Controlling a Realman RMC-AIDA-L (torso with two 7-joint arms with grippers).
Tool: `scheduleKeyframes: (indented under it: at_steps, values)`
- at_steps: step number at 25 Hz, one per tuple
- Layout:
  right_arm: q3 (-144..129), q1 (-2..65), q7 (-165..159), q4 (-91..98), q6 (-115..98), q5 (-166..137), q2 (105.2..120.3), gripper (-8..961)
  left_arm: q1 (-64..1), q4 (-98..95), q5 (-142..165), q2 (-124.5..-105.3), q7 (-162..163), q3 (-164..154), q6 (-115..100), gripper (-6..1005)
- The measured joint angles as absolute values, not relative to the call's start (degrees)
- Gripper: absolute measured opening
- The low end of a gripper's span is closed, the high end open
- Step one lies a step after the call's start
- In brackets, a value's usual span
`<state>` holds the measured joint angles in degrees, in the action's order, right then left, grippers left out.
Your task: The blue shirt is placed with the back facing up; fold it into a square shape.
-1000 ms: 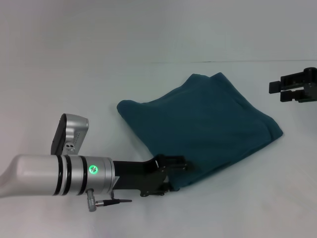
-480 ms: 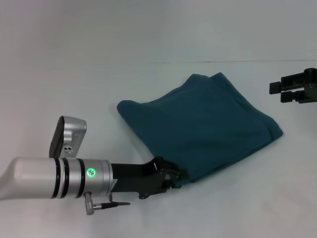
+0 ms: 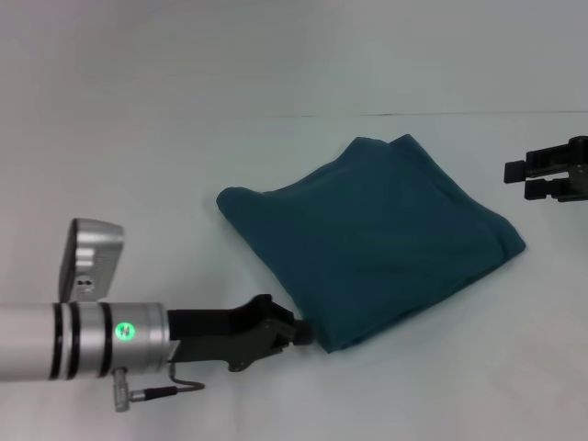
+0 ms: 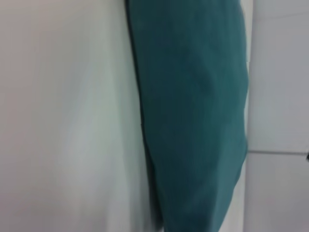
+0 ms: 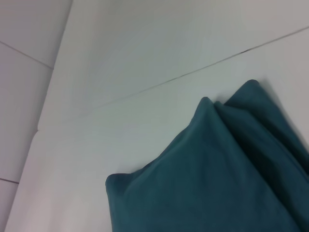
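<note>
Our left gripper point(image 3: 301, 331) sits just left of blue shirt point(image 3: 377, 243) near corner, finger state unclear; right gripper point(image 3: 542, 177) parked far right, fingers apart.

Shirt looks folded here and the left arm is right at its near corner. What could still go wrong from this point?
1. The left gripper sits right against the near corner of the blue shirt; any snag there could drag the corner and open the fold.
2. At the far corner the layers do not line up, so the square is loose and could slump.
The right gripper hangs clear of the cloth.
</note>
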<state>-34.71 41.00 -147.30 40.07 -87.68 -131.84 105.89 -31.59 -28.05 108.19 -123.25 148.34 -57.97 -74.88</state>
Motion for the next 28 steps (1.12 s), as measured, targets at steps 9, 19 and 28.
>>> scheduleKeyframes:
  at_steps: [9, 19, 28]
  values:
    - [-34.1, 40.8, -147.3, 40.0, -87.7, -131.8, 105.75, 556, -30.3, -28.1, 109.2, -122.82, 148.2, -55.3, -78.3, 63]
    - [-34.0, 41.0, -147.2, 40.0, -87.9, -131.8, 105.8, 555, -30.7, -27.1, 111.6, -123.5, 149.9, -54.9, -76.2, 294]
    - [-34.0, 41.0, -147.2, 40.0, -87.9, -131.7, 105.9, 554, -35.2, -22.2, 111.5, -124.19, 149.5, -55.3, -71.1, 648]
